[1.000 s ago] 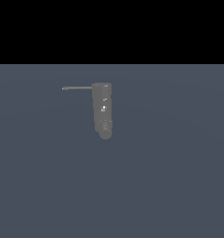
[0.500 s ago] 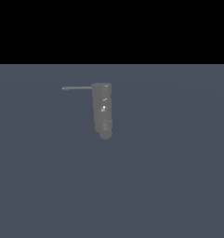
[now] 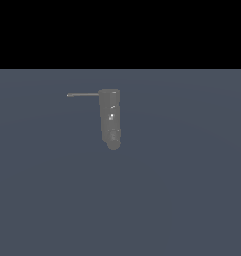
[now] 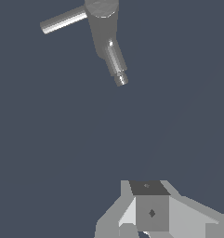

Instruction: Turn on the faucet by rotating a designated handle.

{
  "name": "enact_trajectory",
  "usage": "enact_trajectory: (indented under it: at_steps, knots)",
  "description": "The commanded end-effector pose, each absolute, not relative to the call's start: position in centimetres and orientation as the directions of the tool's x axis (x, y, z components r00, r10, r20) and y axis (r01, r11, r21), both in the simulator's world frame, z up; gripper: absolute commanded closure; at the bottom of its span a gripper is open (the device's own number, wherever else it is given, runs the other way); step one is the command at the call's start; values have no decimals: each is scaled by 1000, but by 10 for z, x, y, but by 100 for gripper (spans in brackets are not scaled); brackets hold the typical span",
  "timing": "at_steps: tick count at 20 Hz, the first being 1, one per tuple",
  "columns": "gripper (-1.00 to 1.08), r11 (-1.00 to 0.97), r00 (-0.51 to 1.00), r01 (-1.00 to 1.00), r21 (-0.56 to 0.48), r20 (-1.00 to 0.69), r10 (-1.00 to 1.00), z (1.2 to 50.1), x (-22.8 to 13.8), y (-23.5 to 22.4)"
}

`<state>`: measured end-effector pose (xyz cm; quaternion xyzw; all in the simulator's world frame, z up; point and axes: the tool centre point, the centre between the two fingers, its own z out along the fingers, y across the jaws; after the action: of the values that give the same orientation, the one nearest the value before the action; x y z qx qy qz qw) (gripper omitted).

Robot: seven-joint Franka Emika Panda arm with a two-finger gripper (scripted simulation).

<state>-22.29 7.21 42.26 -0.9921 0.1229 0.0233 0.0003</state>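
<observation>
Well apart from faucet [image 4: 106, 35], pincer [image 4: 148, 211]

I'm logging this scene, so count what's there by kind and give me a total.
Faucet: 1
Handle, a thin rod on the faucet's top: 1
Gripper, seen only in the wrist view, apart from the faucet: 1
Total: 3

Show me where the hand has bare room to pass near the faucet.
Bare grey floor surrounds the faucet on every side in the exterior view. The only crowded spot is at its top, where the handle juts toward the exterior view's left. In the wrist view the hand sits well clear of both.
</observation>
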Motion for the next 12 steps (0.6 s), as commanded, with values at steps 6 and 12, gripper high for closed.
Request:
enact_trajectory:
  at_steps: [6,12]
  knots:
    - [108,-923,922,-385,5,-43,-385,394,-194,107]
    - [108,-872,871,-490,4,-40,-490,371,-167,132]
